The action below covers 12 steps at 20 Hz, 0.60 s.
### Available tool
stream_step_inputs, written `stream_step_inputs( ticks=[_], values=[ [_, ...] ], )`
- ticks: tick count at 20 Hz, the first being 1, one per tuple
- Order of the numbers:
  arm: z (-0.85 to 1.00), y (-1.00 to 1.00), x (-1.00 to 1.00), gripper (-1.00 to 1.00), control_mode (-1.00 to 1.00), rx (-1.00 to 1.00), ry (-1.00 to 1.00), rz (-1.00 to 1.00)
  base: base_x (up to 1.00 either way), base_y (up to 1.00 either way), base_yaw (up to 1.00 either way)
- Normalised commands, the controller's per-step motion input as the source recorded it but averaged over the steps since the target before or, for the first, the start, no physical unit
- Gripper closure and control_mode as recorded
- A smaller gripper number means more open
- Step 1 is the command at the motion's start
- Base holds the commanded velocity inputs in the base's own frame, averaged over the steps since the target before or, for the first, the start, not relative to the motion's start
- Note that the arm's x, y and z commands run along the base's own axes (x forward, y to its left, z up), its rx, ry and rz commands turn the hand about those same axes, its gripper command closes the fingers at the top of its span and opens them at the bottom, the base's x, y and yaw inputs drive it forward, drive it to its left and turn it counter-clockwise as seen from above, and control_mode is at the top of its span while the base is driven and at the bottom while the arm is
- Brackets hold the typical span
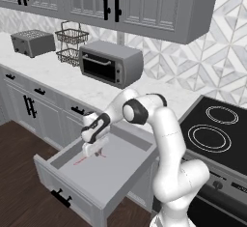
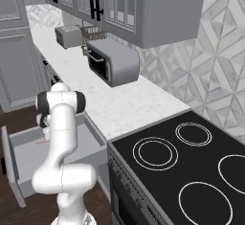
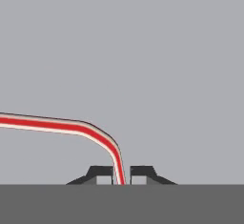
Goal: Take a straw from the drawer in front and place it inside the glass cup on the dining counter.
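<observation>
One tool (image 3: 121, 174) pinching one straw (image 3: 57, 125), inside one open drawer (image 1: 103, 175)

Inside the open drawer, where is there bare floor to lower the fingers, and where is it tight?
The drawer floor is bare toward its front panel and right wall. It is tight by the left wall, where the gripper sits low over the straw, its fingers straddling it.
</observation>
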Motion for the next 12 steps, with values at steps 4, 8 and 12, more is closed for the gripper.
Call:
stream_step_inputs(
  ticks=[4,8,12],
  values=[
    [-0.24,0.03,-0.3,1.0,-1.0,0.0,0.06,0.06,0.0,0.0,0.0],
    [-0.03,0.01,-0.34,1.0,-1.0,0.0,0.0,0.04,0.0,0.0,0.0],
    [0.71,0.0,-0.79,1.0,-1.0,0.0,-0.23,0.01,0.0,0.0,0.0]
  ],
)
